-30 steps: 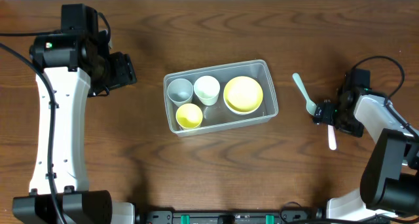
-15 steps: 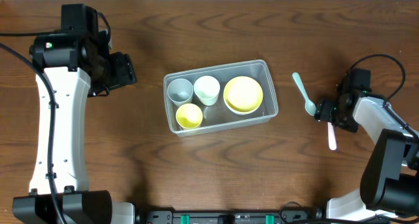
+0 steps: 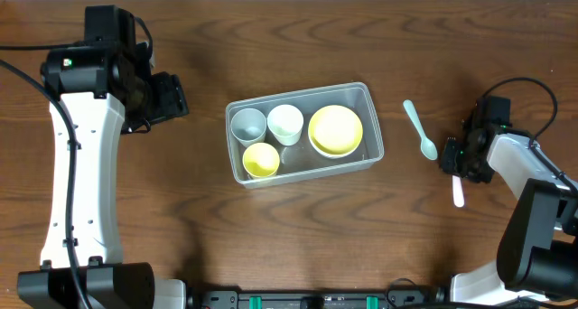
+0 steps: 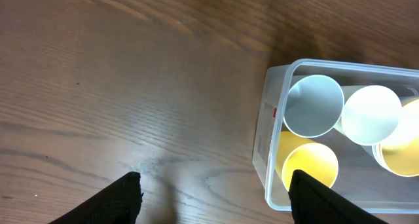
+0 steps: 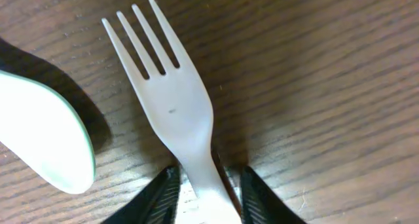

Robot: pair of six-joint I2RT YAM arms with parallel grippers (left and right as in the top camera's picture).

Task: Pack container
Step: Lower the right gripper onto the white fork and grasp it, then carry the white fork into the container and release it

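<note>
Container (image 3: 304,133), clear plastic tub: sitting on the wooden table (image 3: 298,228) between the two claws, well apart from each. In the left wrist view it is lying ahead of the left claw (image 4: 216,201), nearer one finger than the other.

Contents: grey cup (image 3: 248,126), white cup (image 3: 285,124) and yellow cup (image 3: 261,160) are standing upright at the end nearer the left claw. Yellow bowl (image 3: 336,130) is filling the end nearer the right claw (image 3: 452,155).

Left claw: fingers are standing wide apart over bare wood, holding nothing.

Right claw: fingers (image 5: 160,194) are flanking the neck of the white fork (image 5: 177,106), very near on both sides; whether they are pinching it cannot be told. Tines are pointing away from the claw, and the handle is showing out behind it.

Mint spoon (image 3: 420,128): lying on the table just beside the right claw, on its container side, bowl end nearest the fork.
</note>
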